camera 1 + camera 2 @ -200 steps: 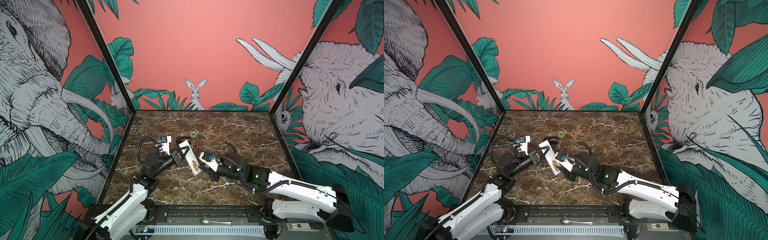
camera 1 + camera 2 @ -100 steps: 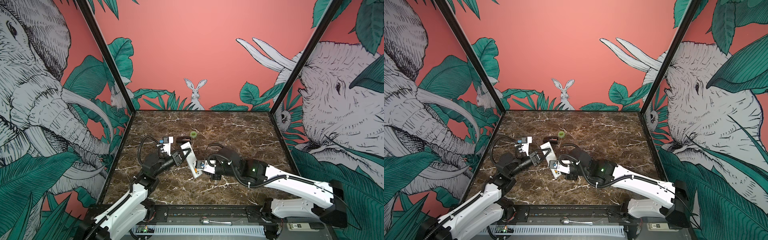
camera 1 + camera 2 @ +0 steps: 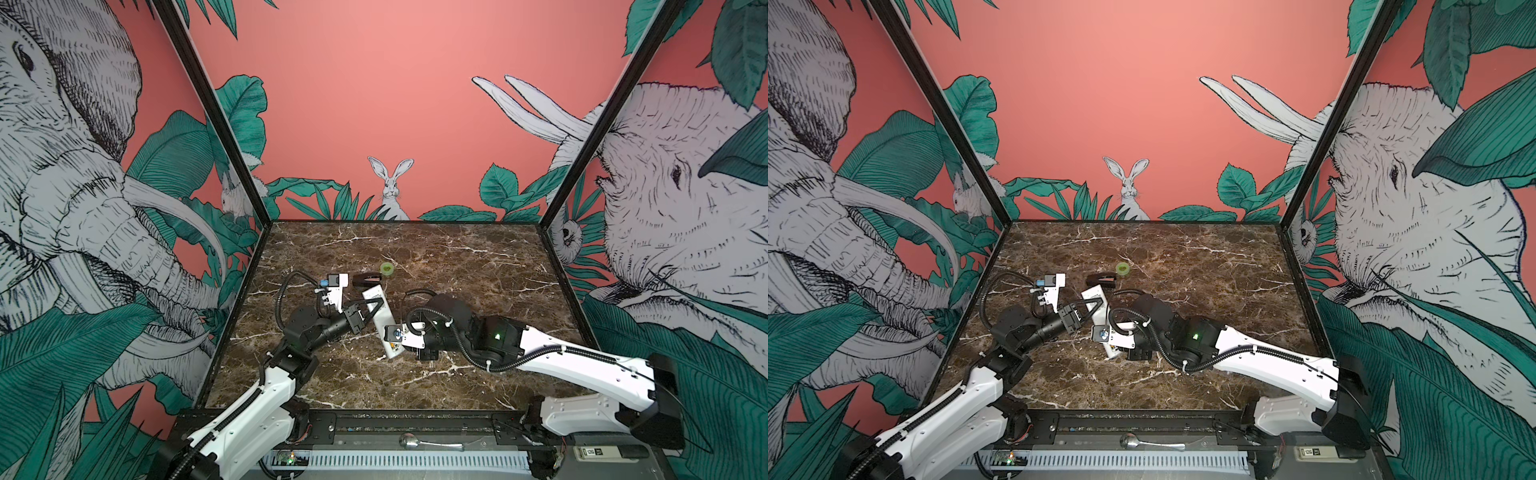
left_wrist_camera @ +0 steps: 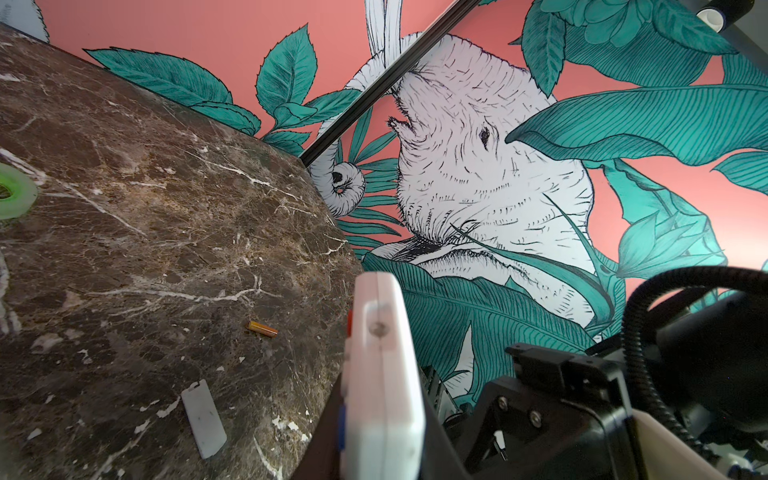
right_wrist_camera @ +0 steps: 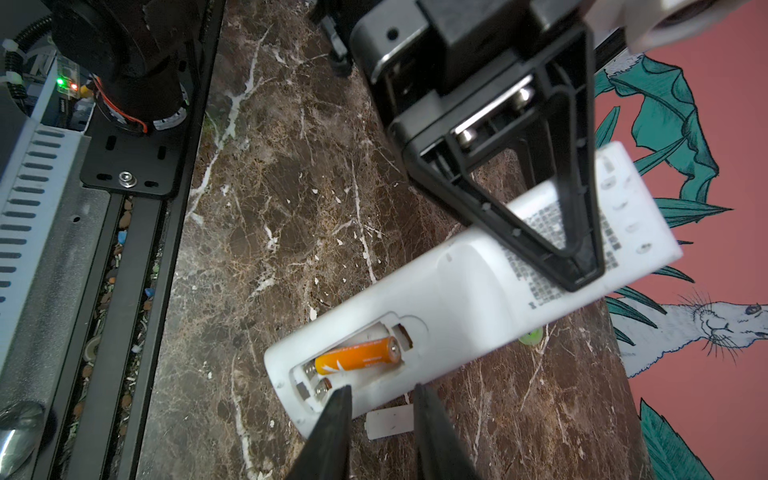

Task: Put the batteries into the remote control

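Note:
My left gripper (image 3: 376, 305) is shut on the white remote control (image 3: 381, 322) and holds it by the sides of its far half, back side up. The open battery compartment at its near end shows in the right wrist view. One orange battery (image 5: 357, 355) lies in the upper slot; the lower slot shows bare contacts. My right gripper (image 5: 382, 399) hovers at that end, open by a narrow gap with nothing between its fingers. A second battery (image 4: 262, 328) lies loose on the marble.
The white battery cover (image 5: 388, 422) lies on the table beside the remote's near end. A green tape roll (image 3: 387, 269) and a black wedge-shaped object (image 3: 368, 279) sit just behind the remote. A spoon (image 3: 415, 441) rests on the front rail.
My right gripper has turned in place over the remote's near end, and its jaws have narrowed. The left gripper has kept its hold on the remote.

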